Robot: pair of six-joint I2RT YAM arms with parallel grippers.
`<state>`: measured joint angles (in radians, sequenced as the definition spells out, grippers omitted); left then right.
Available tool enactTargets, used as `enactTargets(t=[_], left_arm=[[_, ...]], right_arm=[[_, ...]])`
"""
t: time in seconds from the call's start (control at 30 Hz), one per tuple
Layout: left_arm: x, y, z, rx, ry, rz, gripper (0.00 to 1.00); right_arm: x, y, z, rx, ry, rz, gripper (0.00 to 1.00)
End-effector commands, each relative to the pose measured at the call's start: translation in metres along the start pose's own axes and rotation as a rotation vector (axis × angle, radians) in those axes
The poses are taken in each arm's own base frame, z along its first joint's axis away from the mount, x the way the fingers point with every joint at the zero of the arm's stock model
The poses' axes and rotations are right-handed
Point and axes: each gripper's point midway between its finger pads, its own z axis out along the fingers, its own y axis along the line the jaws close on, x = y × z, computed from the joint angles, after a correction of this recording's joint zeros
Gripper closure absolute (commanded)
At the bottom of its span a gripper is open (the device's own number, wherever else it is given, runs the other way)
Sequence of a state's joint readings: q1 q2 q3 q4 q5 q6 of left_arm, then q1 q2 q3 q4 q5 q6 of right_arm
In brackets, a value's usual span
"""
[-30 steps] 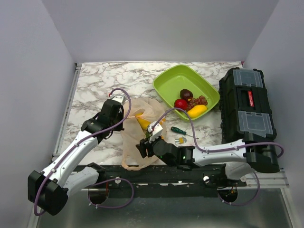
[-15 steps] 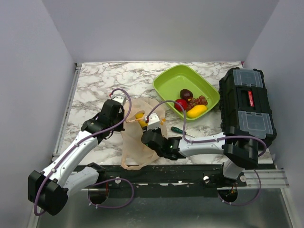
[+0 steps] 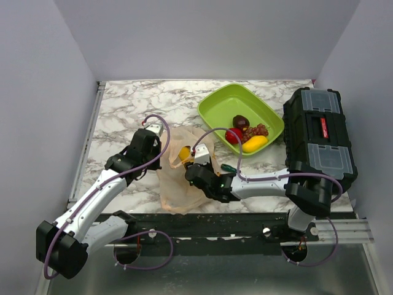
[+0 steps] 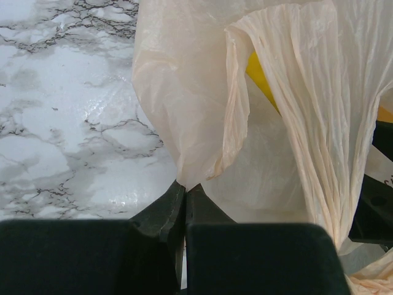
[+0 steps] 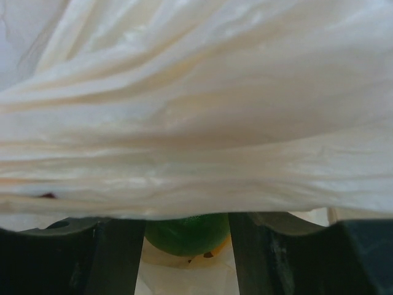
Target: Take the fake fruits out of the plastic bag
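Okay, your left gripper (image 4: pixel 186 187) is pinched closed on an edge of the plastic bag (image 3: pixel 177 187), which lies crumpled on the worktop (image 3: pixel 123 110) between your arms. A yellow fruit (image 3: pixel 183 151) shows at its mouth. Your right gripper (image 5: pixel 187 224) is under the bag film, jaws apart with a green fruit (image 5: pixel 187 239) between them; can't tell if it's gripped. Further right, a red apple (image 3: pixel 233 134) and other fruits sit in the green tray (image 3: pixel 215 104).

The marble table (image 3: pixel 123 110) lies open at the back left, a wide lane. On the right the black toolbox (image 3: pixel 319 141) walls off the edge, the green tray (image 3: pixel 215 104) just beside it. The plastic bag (image 3: pixel 175 187) fills the middle front, its edge pinched by the left gripper (image 4: pixel 185 190), its folds draped over the right gripper (image 5: pixel 187 224). The right arm (image 3: pixel 264 184) bars the near edge, a screwdriver (image 3: pixel 231 167) just behind it.
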<state>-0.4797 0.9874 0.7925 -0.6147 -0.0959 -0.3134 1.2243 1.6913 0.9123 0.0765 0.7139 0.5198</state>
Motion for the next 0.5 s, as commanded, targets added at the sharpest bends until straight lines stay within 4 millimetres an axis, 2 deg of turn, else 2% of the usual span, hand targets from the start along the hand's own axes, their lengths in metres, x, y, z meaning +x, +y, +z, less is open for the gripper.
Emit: enactTargets(t=[0.0,0.3,0.47], left_arm=[[0.000,-0.003,0.000,0.020,-0.005,0.009,1.00],[0.001,-0.003,0.001,0.020,-0.001,0.010,1.00],[0.000,-0.004,0.002,0.026,0.003,0.009,1.00]], right_arm=[[0.023,0.003,0.004,-0.020,0.060,-0.038,0.43],[0.039,0.010,0.007,-0.050,0.105,-0.040,0.29],[0.040,0.012,0.008,-0.064,0.107,-0.036,0.26]])
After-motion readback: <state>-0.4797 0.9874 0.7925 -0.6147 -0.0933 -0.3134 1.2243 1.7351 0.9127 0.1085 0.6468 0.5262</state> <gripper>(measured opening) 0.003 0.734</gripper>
